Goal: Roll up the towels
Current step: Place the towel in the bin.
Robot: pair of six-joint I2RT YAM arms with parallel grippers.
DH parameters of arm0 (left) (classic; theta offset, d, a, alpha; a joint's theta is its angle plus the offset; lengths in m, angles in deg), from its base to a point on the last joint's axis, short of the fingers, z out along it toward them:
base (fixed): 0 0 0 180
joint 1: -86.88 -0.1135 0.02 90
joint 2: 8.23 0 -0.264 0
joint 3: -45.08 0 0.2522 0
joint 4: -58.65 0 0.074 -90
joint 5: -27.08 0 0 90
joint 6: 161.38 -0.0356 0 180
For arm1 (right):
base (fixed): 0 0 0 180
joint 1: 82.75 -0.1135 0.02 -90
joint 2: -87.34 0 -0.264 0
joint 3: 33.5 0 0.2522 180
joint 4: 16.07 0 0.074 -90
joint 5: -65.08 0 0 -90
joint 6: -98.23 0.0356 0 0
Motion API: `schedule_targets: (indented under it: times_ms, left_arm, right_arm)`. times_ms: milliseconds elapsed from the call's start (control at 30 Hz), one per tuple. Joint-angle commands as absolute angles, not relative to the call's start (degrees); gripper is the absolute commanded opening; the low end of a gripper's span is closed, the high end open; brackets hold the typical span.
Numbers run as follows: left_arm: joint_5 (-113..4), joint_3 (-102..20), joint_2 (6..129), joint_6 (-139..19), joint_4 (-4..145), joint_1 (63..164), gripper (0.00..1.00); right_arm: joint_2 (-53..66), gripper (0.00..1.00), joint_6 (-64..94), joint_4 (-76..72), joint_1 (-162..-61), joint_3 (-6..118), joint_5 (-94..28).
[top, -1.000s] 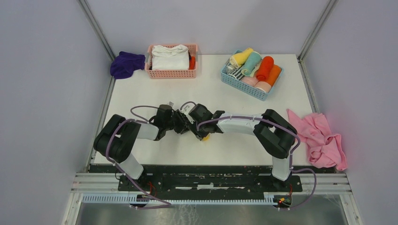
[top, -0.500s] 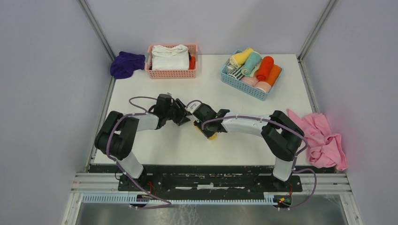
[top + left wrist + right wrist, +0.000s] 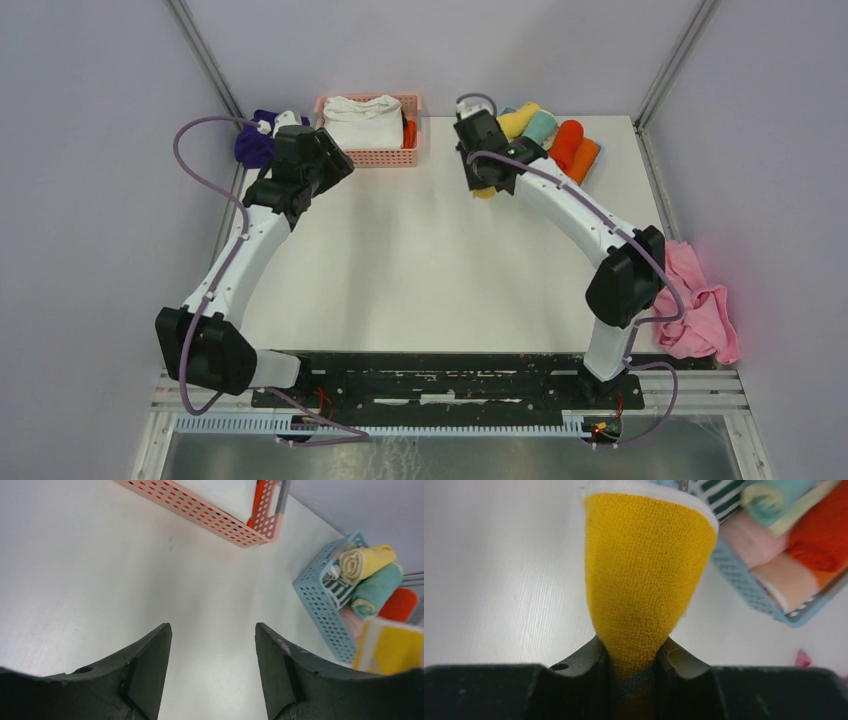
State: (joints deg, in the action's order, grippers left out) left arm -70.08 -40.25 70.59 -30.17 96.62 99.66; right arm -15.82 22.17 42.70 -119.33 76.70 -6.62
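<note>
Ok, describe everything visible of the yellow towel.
The yellow towel is bright yellow looped terry cloth with a white band along its far edge. It is bunched into a compact wedge, narrow where the right end effector pinches it between both fingers and flaring wide beyond them. It is held over the table by the near corner of the blue basket; whether it touches the basket cannot be told. Nothing else is seen touching it.

Left arm [image 3: 243, 255], right arm [image 3: 572, 212]: white links are alternating with black joint housings. Lilac cables [image 3: 176, 152] are looping along each. Left gripper [image 3: 212, 635] is showing dark grey, scuffed fingers. Black base plate [image 3: 440, 386] is carrying both mounts.
</note>
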Motion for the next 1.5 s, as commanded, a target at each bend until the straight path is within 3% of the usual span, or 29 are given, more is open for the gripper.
schedule_targets:
  times_ms: [0,167,400,700,1000,1133,1267,1467]
  left_arm:
    - [-79.2,-41.6,68.9,-42.9,105.9,99.5,0.71]
    - [-84.0,-42.1,68.8,-44.9,107.5,99.5,0.87]
    - [-85.3,-41.5,68.5,-46.9,107.2,99.6,0.89]
    - [-81.7,-40.9,70.0,-46.9,106.6,99.6,0.89]
    - [-80.3,-40.4,70.4,-46.9,106.1,99.6,0.89]
    - [-79.7,-40.2,70.5,-46.8,106.0,99.6,0.89]
    - [-79.4,-40.1,70.5,-46.6,105.9,99.6,0.89]
    - [-79.1,-39.8,70.0,-46.6,105.7,99.6,0.89]
  right_arm:
    - [-21.9,0.00,29.4,49.7,-115.2,91.0,7.5]
    - [-30.2,0.00,33.5,52.1,-111.2,106.5,12.6]
    - [-43.1,0.00,38.3,53.5,-107.0,123.7,17.2]
    - [-46.6,0.00,41.3,40.7,-104.2,118.4,20.6]
    - [-54.0,0.06,45.1,39.7,-102.4,120.4,17.5]
    - [-54.6,0.15,47.7,41.8,-102.3,119.3,17.1]
    - [-51.8,0.40,48.0,38.7,-102.3,114.7,14.5]
    - [-47.9,0.63,46.4,36.0,-102.4,111.8,14.9]
